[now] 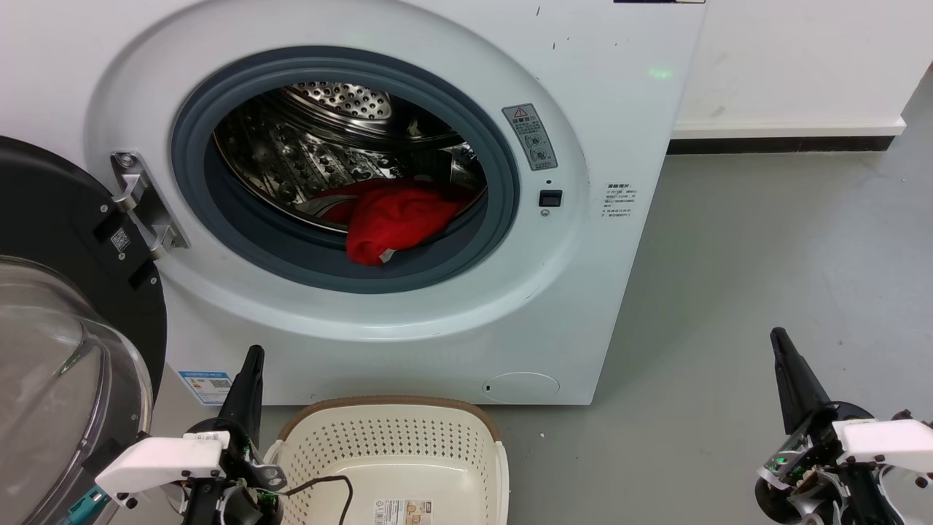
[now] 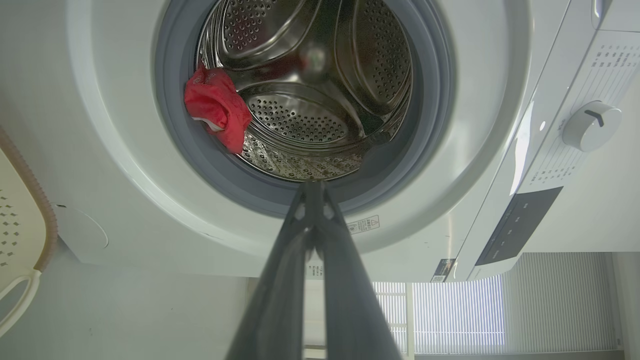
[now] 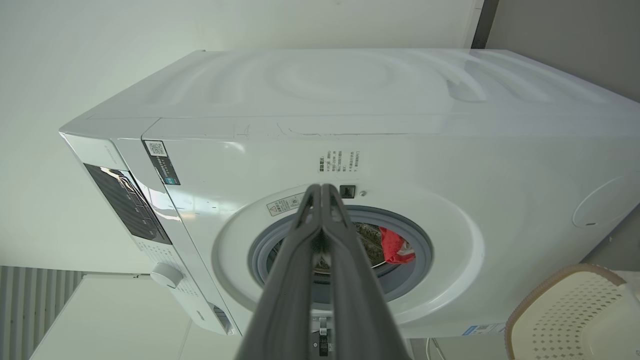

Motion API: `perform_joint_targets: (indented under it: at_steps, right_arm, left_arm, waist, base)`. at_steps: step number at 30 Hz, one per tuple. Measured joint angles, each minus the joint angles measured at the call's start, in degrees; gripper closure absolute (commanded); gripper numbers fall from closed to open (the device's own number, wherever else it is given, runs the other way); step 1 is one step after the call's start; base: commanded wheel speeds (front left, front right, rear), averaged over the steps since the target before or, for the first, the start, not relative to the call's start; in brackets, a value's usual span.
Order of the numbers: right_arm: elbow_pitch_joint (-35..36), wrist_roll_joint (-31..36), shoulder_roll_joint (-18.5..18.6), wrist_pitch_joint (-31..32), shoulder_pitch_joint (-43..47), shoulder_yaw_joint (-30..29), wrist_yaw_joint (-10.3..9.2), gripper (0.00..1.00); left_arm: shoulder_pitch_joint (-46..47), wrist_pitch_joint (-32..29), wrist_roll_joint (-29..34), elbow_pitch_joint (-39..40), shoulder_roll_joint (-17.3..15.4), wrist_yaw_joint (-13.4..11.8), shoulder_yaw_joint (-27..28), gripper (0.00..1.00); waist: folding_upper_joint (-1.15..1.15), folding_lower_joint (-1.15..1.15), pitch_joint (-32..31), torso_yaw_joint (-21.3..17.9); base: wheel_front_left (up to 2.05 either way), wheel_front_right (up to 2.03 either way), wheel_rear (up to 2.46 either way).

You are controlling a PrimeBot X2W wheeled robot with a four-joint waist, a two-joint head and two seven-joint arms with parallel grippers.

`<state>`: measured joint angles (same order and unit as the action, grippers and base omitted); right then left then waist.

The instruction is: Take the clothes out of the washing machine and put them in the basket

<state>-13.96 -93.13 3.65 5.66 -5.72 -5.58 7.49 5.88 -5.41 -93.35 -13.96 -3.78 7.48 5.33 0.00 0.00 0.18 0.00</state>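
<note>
**Red laundry at the drum's lip, both grippers closed**

Red clothes (image 1: 393, 219) lie heaped at the front of the steel drum (image 1: 328, 146), spilling over the grey rubber seal (image 1: 466, 251) of the washing machine (image 1: 437, 343). They sit ahead of and above the fingertips of both arms, well apart from either. The left gripper (image 1: 253, 357) points up at the porthole with its two dark fingers pressed together, holding nothing. The right gripper (image 1: 780, 339), off to the far side, is likewise pinched closed and empty. The basket (image 1: 386, 401) stands bare just beside the left fingers, on their inner side, under the opening. A thin dark cable (image 1: 332, 483) loops across it.

By the look of it, the reach has not yet begun, and several things could spoil it. Fingers that go in without spreading first would only push the fabric deeper into the drum. A shallow pinch on the drooping edge might take a single fold, which could slip free short of the basket and land on the floor. Fabric dragged across the rubber lip could catch there. The open glass door (image 1: 58, 364) stands close on the left arm's outer side, so a wide swing could strike it.
</note>
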Motion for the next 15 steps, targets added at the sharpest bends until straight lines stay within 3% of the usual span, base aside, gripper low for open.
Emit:
perform_joint_targets:
  at_steps: [15]
  right_arm:
    - [0.0,0.2,-0.1,0.2,0.0,-0.2,0.00,1.00]
  left_arm:
    - [0.0,-0.2,0.3,0.0,0.1,0.0,0.2,1.00]
  waist:
    - [0.00,0.00,0.0,0.0]
  base:
    - [0.00,0.00,0.00]
